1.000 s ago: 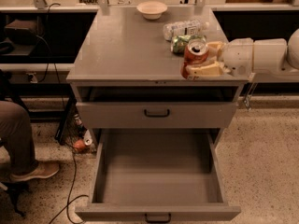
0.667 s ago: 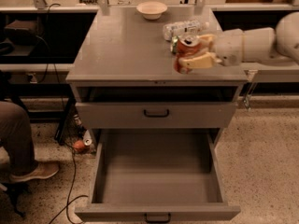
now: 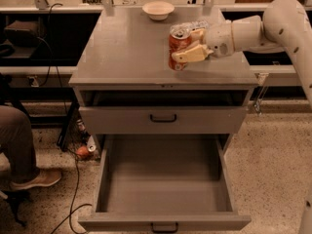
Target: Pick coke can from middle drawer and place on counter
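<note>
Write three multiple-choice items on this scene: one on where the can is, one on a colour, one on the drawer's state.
1. Where is the coke can?
A. On the floor
B. At the right part of the counter, held in the gripper
C. Under the cabinet

2. What colour is the bowl at the back of the counter?
A. Off-white
B. Blue
C. Black

3. What state is the middle drawer in?
A. Shut
B. Open, with a bottle inside
C. Open and empty

Answers:
1. B, since the gripper's fingers are closed on the can at counter level.
2. A, since the bowl looks pale cream.
3. C, since the tray is pulled out and bare.
</note>
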`<action>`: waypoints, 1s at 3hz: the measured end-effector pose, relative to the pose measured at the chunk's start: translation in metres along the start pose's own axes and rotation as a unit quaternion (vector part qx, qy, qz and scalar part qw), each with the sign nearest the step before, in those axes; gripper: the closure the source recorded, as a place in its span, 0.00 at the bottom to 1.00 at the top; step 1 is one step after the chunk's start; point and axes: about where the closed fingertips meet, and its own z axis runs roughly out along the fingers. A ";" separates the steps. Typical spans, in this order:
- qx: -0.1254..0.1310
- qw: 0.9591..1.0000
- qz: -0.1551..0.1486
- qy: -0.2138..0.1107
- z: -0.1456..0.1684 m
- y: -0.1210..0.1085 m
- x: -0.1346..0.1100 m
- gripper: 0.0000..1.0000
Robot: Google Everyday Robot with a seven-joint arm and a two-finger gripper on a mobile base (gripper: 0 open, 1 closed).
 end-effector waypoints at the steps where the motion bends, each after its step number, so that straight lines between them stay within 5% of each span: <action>1: -0.006 1.000 0.022 0.013 0.023 -0.006 0.002 1.00; 2: -0.017 0.999 0.039 0.015 0.044 -0.011 0.006 1.00; 3: -0.030 0.998 0.052 0.011 0.059 -0.014 0.007 0.85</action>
